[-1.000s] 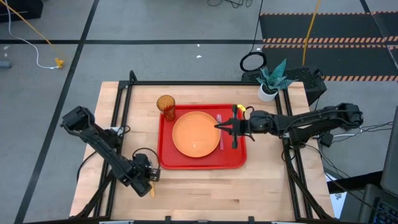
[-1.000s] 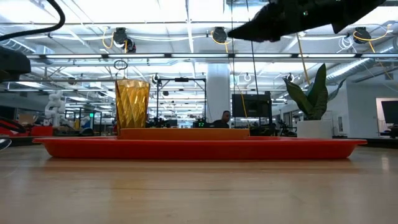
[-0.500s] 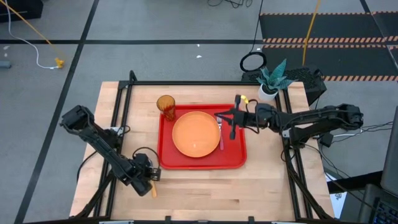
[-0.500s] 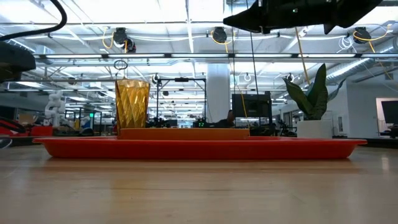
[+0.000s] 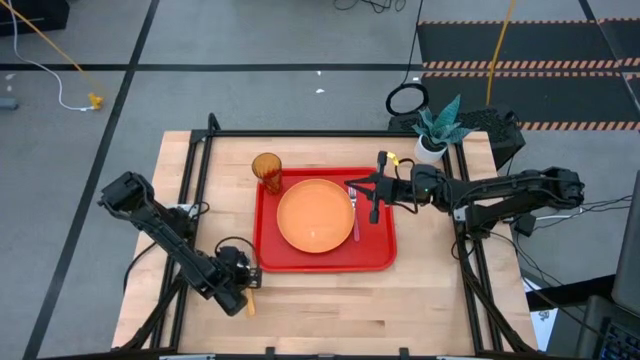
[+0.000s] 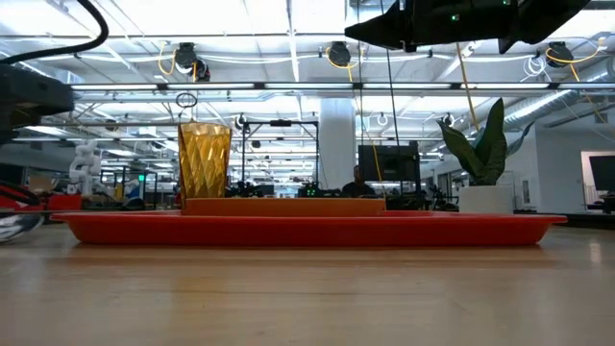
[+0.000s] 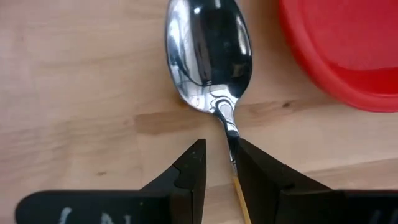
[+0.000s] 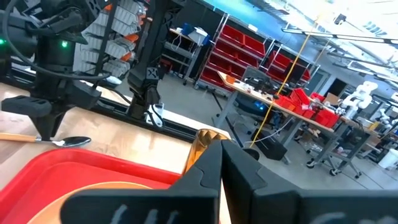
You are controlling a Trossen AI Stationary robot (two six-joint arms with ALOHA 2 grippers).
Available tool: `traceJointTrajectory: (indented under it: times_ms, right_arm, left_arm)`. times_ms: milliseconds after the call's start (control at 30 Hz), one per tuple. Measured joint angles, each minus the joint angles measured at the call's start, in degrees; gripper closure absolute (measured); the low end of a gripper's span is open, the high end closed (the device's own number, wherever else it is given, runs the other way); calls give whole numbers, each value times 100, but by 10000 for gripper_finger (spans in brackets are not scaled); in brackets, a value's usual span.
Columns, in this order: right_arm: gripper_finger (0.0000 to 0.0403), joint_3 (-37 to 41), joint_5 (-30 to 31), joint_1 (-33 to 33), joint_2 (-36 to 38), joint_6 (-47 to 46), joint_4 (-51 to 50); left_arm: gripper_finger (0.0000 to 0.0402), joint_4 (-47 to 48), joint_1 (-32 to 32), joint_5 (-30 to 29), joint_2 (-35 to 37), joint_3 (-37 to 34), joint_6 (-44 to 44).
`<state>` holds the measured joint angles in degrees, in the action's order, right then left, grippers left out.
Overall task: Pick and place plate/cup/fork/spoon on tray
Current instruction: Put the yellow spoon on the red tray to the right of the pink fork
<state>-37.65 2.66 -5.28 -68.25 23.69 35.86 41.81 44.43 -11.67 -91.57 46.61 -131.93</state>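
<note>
left gripper at the spoon, right gripper idle above the tray

the left gripper sits low over the table near the tray's front-left corner, its two fingers parted narrowly on either side of the spoon at the neck where the metal meets the orange handle; whether they already press on it cannot be told. the spoon lies flat on the bare wood, its bowl pointing away from the gripper, just beside the rounded rim of the red tray. the right gripper hangs above the tray's right side with its fingers closed on nothing. on the tray the orange plate lies in the middle, the fork just right of it (handle along the plate's edge), and the amber cup stands upright at the far-left corner. a potted plant stands at the table's far-right corner.
</note>
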Motion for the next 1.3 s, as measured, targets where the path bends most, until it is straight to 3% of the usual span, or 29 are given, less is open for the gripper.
traceJointTrajectory:
  times_ms: [700,900,1300]
  right_arm:
    - [403,0,0,0,0,-48,-200]
    - [403,0,1,1,0,-198,-252]
    - [403,0,2,15,-1,-221,-473]
  left_arm:
    - [314,129,-268,86,149,-26,285]
    - [314,138,-400,-124,144,-24,410]
    - [314,-24,-450,-197,-297,13,677]
